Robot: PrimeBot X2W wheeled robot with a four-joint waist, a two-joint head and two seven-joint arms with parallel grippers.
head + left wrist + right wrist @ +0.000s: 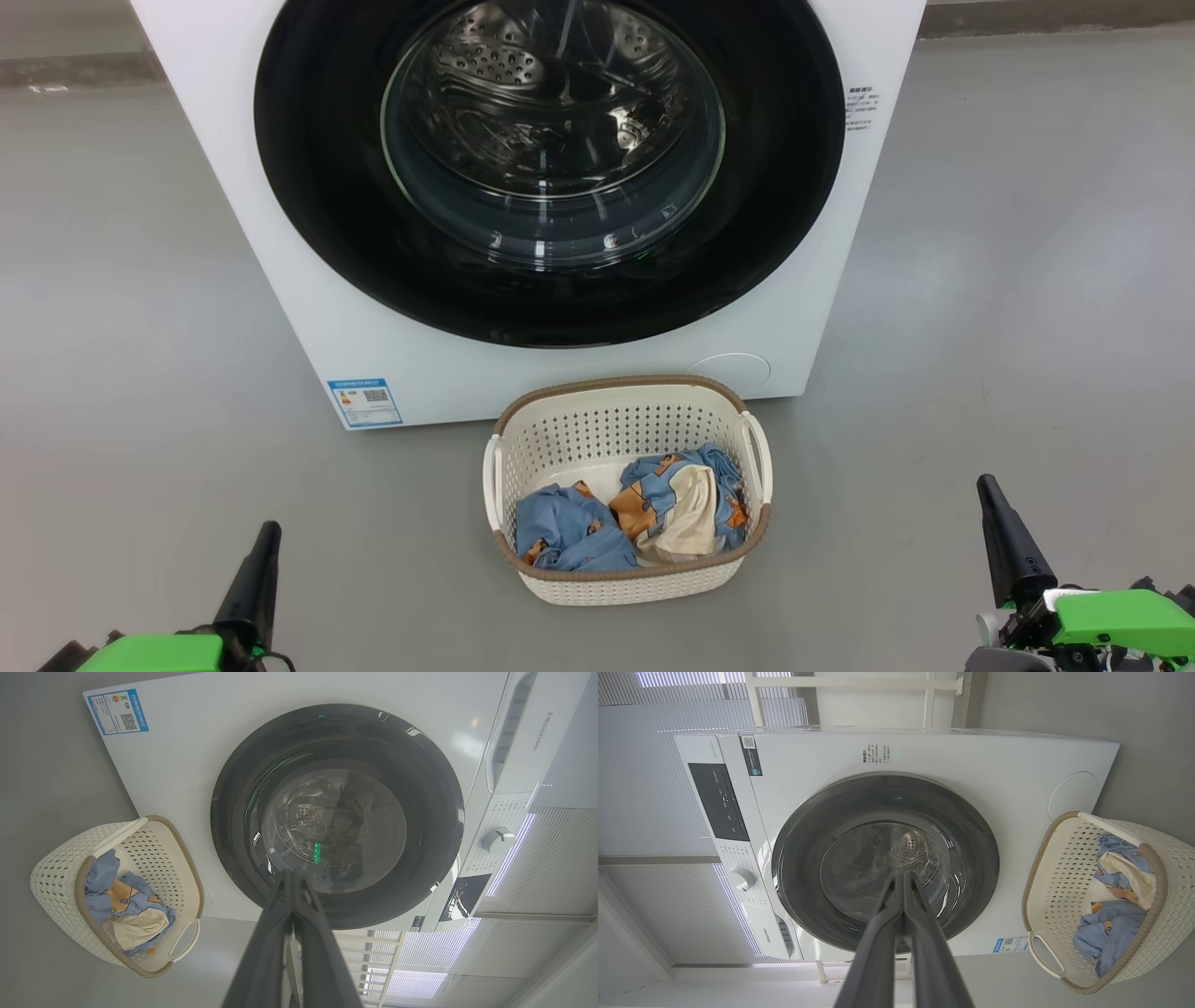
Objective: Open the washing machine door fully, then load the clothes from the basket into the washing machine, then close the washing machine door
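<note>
The white washing machine [308, 308] stands ahead with its round black-rimmed door [317, 205] shut flat against the front. Through the glass I see the steel drum. On the floor before it sits the cream basket [627, 411] holding the blue printed clothes [569, 534]. My left gripper [264, 537] is low at the left, shut and holding nothing. Low at the right, my right gripper [988, 490] is also shut with nothing in it. Both are well back from the basket. The door [233, 826] and basket [60, 858] also show past the left gripper [293, 873], and the door [794, 849] and basket [1171, 896] past the right gripper [903, 875].
Grey floor [140, 467] spreads on both sides of the machine and basket. A blue label sticker [364, 401] sits at the machine's lower left corner. The control panel with a knob [742, 878] runs along the machine's top. White slatted blinds [551, 868] stand beyond it.
</note>
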